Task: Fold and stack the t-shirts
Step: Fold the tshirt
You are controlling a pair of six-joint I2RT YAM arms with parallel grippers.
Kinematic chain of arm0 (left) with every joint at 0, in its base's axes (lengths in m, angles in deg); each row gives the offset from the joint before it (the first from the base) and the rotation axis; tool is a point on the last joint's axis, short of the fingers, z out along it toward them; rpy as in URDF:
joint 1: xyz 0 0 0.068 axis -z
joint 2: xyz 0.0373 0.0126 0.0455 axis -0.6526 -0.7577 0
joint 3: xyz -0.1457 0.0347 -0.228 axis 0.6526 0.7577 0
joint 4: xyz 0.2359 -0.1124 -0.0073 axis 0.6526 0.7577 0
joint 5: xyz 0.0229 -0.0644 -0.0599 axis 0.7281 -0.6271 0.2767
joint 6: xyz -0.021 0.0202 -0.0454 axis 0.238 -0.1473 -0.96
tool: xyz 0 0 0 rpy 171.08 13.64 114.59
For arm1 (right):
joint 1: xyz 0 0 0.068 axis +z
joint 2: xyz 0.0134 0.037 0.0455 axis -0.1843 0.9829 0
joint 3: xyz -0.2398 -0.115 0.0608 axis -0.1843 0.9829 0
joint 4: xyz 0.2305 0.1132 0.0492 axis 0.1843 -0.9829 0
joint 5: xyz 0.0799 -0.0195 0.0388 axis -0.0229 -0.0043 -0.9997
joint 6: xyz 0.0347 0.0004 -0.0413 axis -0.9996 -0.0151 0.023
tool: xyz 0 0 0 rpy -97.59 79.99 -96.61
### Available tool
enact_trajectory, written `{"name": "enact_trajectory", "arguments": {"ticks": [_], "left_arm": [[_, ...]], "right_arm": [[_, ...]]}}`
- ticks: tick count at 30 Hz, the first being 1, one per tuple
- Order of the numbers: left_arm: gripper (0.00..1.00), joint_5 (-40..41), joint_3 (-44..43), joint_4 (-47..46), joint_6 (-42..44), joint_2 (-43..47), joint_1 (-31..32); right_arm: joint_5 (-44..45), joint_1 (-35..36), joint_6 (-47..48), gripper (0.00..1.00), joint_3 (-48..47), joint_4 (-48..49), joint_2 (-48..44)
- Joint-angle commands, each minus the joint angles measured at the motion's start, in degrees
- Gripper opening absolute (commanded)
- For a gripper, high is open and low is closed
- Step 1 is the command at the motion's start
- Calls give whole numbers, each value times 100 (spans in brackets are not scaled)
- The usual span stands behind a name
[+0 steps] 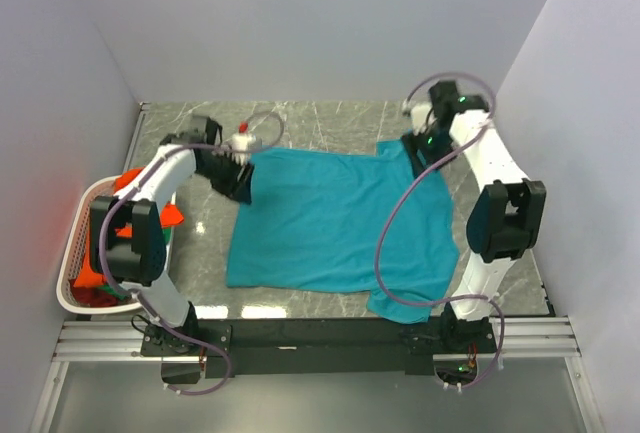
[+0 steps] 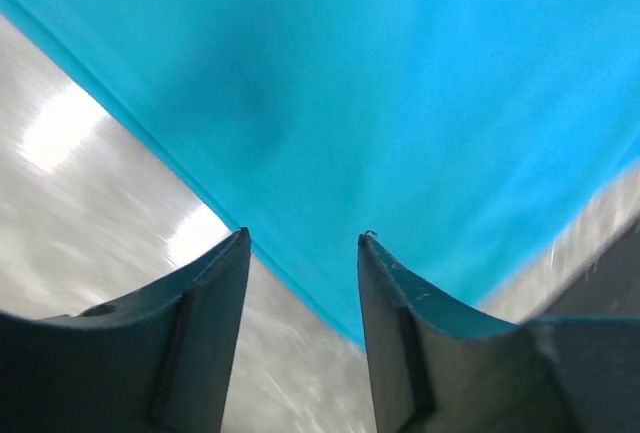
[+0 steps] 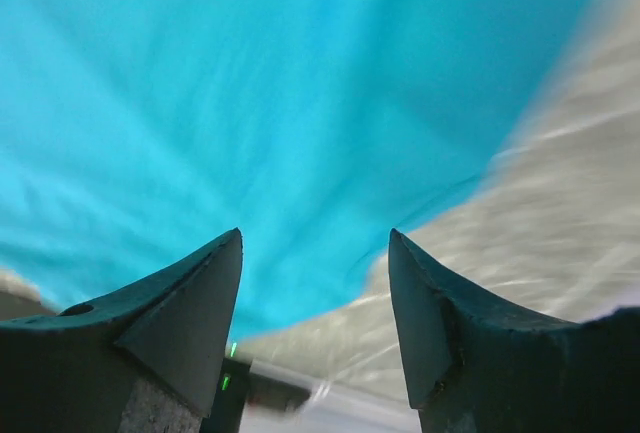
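Teal tee [image 1: 335, 218] flat — L gripper [image 2: 303, 236] & R gripper [image 3: 315, 235] gaping over it

Grey marbled tabletop [image 1: 330, 123], glossy, glare patches near left side. Teal t-shirt [image 1: 340, 223] spread flat across middle, directly on surface, both sleeves at right end, hem at left. White basket [image 1: 75, 243] at left edge.

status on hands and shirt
Left hand open at far left corner of soft teal cloth t-shirt. Right hand open at far right sleeve. Shirt flat, unfolded, nothing on it.
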Motion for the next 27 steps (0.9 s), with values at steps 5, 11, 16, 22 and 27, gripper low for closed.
{"name": "enact_trajectory", "arguments": {"ticks": [5,11,16,22,27], "left_arm": [[56,-963,-2156,-891,-853,-1269,-225],[56,-700,-3632,-1489,-1680,-2492,-252],[58,-375,-4178,-1841,-1856,-3062,-243],[61,-207,-4688,-1780,-1926,-3660,-269],[65,-163,-4803,-1806,-1935,-3925,-252]], "right_arm": [[-613,-981,-191,64,-2919,-162,1384],[-657,-1149,-481,60,-4363,435,2686],[-508,-1149,-877,59,-3635,2067,2775],[-710,-1158,-1351,67,-3888,2624,3328],[-1008,-1140,-1782,71,-4073,2871,3671]]}}
